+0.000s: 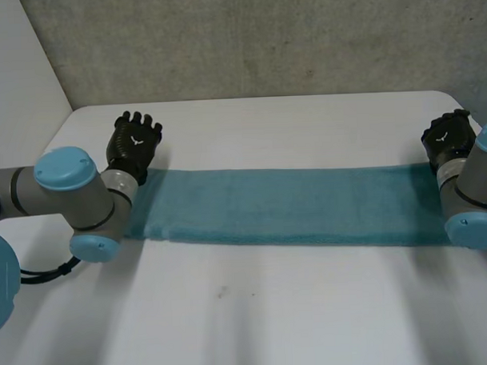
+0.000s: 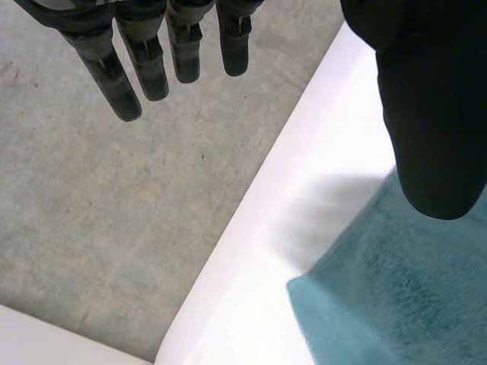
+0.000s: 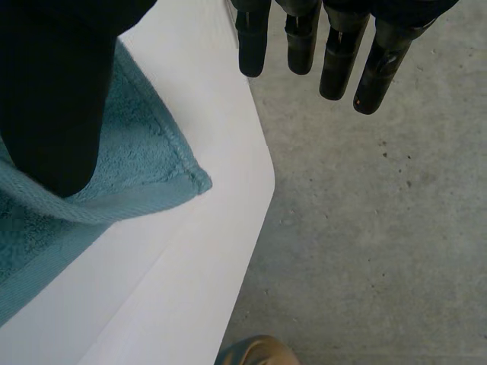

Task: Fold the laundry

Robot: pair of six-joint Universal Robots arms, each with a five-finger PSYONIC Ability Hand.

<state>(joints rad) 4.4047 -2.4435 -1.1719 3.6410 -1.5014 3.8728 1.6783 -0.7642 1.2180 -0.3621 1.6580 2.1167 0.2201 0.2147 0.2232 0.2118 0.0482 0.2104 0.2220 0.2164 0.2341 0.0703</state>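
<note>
Left hand (image 1: 134, 146), fingers (image 2: 148, 68) straight and empty, is at the towel's (image 1: 292, 205) far left corner; towel lies flat on the desk (image 1: 305, 116), long axis left-right; right hand (image 1: 448, 138), equally open and empty, is at its far right corner.

right hand (image 3: 53, 91), fingers (image 3: 342, 53) straight, thumb perhaps touching towel (image 3: 144, 144) corner, white table (image 3: 198, 258)

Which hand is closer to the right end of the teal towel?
Right. The right hand hovers at the far corner of that end of the towel; the left hand is at the opposite end, by its far corner.
</note>
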